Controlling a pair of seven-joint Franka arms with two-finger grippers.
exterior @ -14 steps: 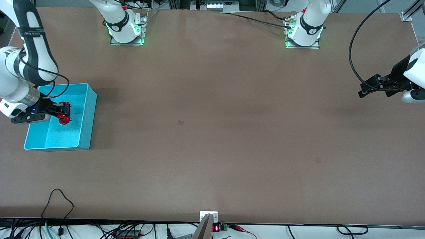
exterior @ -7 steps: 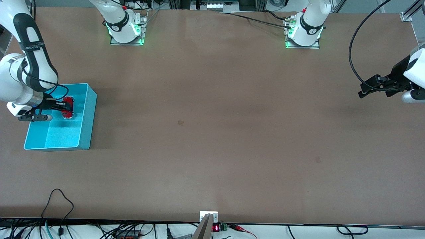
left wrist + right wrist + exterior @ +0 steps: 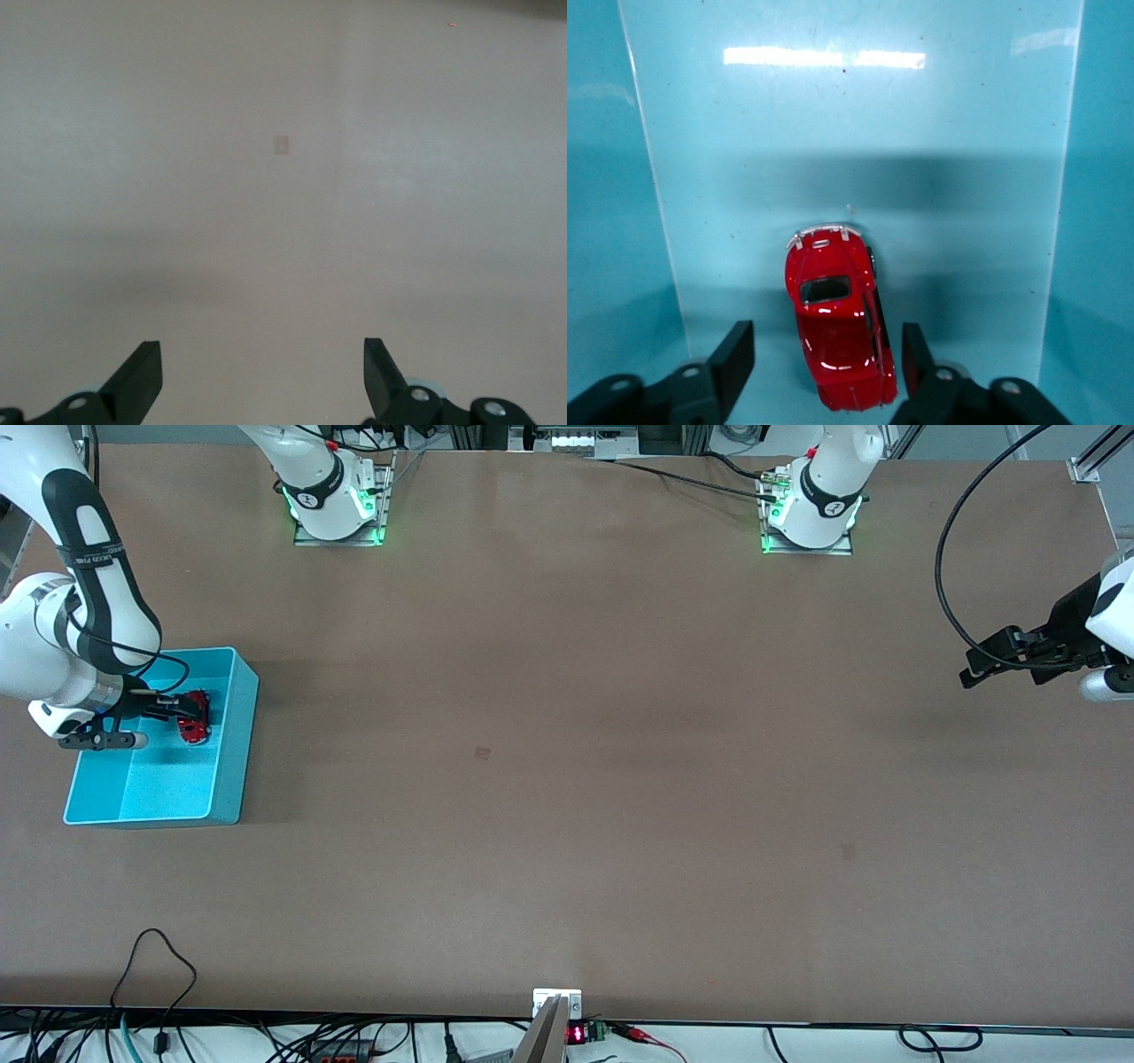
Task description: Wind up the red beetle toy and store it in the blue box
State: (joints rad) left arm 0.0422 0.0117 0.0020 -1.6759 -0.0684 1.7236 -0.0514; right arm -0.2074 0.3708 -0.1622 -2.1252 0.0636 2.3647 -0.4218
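High front camera; two downward wrist cameras

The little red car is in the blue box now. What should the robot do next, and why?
Probably lift the right gripper straight up out of the blue box. Its fingers stand apart from the red beetle toy, which lies on the box floor. The left gripper waits, open, over bare table.

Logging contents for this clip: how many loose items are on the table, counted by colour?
Red: 1, the red beetle toy, lying inside the box between the open fingers of the right tool
Blue: 1, the blue box, at the right arm's end of the table
Total: 2
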